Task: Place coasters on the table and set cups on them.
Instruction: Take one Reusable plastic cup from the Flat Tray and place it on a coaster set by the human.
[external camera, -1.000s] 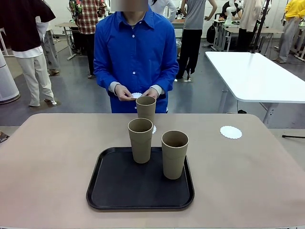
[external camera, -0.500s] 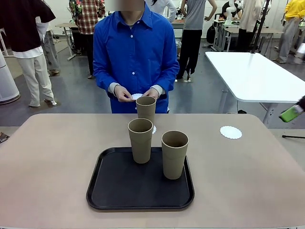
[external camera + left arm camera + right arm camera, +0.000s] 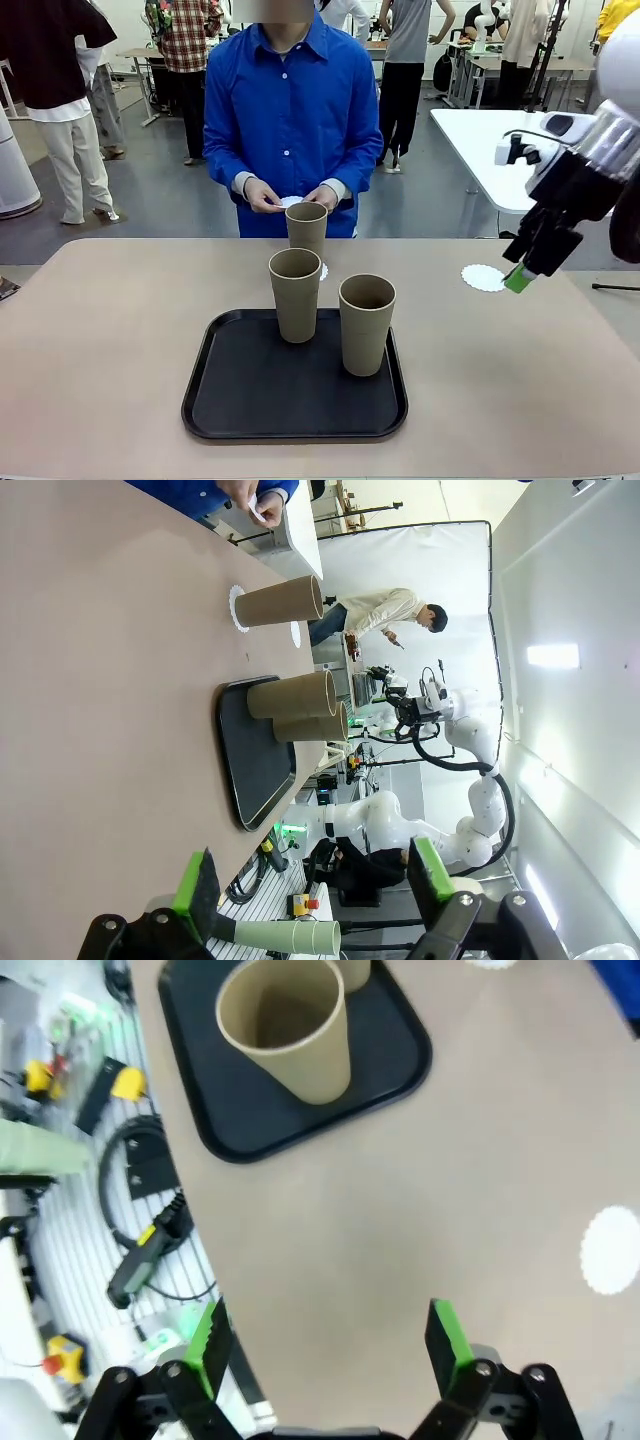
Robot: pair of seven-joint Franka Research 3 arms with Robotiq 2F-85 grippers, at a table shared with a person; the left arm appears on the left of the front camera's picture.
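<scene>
1. Right jaws: apart and empty. In the right wrist view the two green pads (image 3: 447,1332) stand wide, with bare bench (image 3: 400,1190) showing between them.
2. In the front view, the right jaws hang over the right side of the bench. The lower pad tip is well away from the bare coaster (image 3: 485,277). The tip is high above the bench.
3. In the right wrist view, the bare coaster lies flat on the bench outboard of the picture-right pad, outside the gap.
4. The black tray (image 3: 295,400) sits ahead of the right jaws and towards the picture-left pad, well apart from both pads.
5. Two cups stand upright on the tray: the front cup (image 3: 367,322), which is the nearer to the right jaws, and the rear cup (image 3: 295,293) beyond it.
6. The third cup (image 3: 306,228) stands upright on the bench past the tray's far edge. It rests on a second coaster (image 3: 323,271), whose scalloped rim peeks out at the cup's base.
7. A person (image 3: 290,110) stands at the far side and holds a third coaster (image 3: 288,200) between one hand (image 3: 262,195) and the other hand (image 3: 322,194), clear of the bench.
8. Left jaws: apart and empty. In the left wrist view, the tray and all three cups lie well ahead of the pads, far from the gap.
</scene>
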